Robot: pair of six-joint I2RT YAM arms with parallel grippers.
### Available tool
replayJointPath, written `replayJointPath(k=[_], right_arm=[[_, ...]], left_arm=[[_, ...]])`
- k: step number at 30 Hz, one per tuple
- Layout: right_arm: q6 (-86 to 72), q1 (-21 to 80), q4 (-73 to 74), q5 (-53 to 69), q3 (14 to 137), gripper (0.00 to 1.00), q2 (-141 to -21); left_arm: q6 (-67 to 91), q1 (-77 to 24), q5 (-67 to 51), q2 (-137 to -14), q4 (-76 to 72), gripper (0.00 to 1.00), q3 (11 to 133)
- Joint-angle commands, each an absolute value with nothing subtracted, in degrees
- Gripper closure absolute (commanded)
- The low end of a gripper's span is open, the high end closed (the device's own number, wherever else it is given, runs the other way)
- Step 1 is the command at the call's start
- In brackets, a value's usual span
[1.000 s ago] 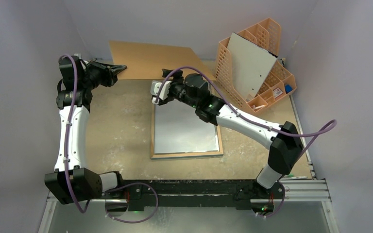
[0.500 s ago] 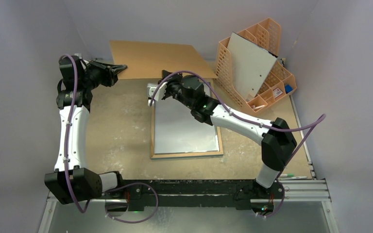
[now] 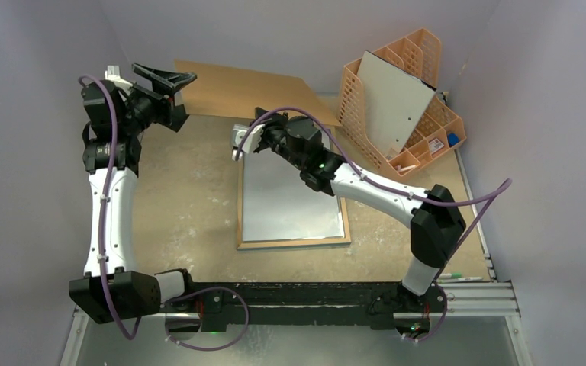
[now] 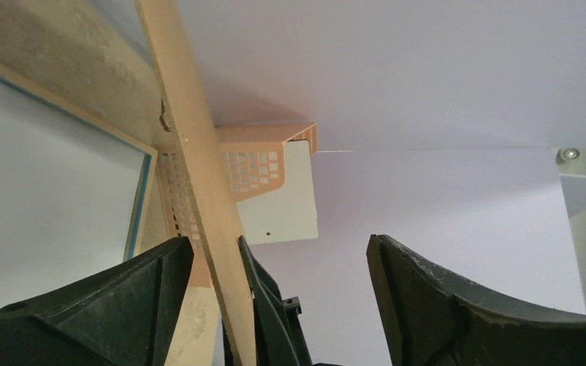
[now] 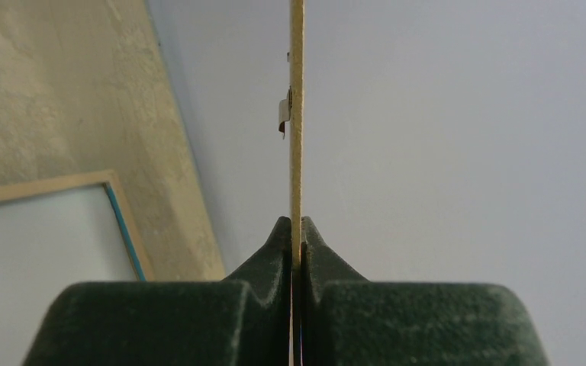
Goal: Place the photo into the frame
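— Over at the back left, the left gripper [image 3: 177, 81] is lifting clear of the hardboard backing [image 3: 259, 95], its jaws now spreading wide.
— And the right gripper [image 3: 238, 145] is now pinching that board's near edge.
— Yes. Below it the frame [image 3: 294, 242] is lying flat, with bare table [image 3: 183, 198] stretching off to its left and the orange organiser [image 3: 366, 114] crowding the back right.

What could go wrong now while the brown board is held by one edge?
Only the right fingers pinch the brown board, at its thin edge; the left fingers stand open around it, so it may swing or slip.
The frame lies close by with bare glass; a falling board could strike it.
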State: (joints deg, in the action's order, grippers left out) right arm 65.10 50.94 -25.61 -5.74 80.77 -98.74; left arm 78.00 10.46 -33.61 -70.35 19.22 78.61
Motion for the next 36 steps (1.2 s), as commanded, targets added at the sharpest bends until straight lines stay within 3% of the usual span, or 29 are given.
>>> replayJointPath(k=[1,8,16,24,36], right_arm=[[56.1,50.3,-34.3,-2.2,88.3,1.0,-97.7],[34.4,47.4,-34.8,4.3,91.8,1.0,-96.2],[3.1,37.4,-35.2,18.1,90.8,1.0,-92.3],[-20.6,31.5,-34.6,21.0,86.6,1.0,-87.6],[-62.3,20.5,-28.6,26.5,72.1,1.0,-84.1]], left_arm=[[70.0,10.3,-32.1,-68.0,17.5,0.1,84.8],[62.8,10.3,-33.2,-68.7,14.0,0.07,90.9],[55.2,10.3,-32.5,-68.3,13.4,0.05,95.5],[57.8,10.3,-35.2,-69.5,7.6,0.04,89.7],[50.1,10.4,-31.1,-72.6,14.6,0.04,80.1]])
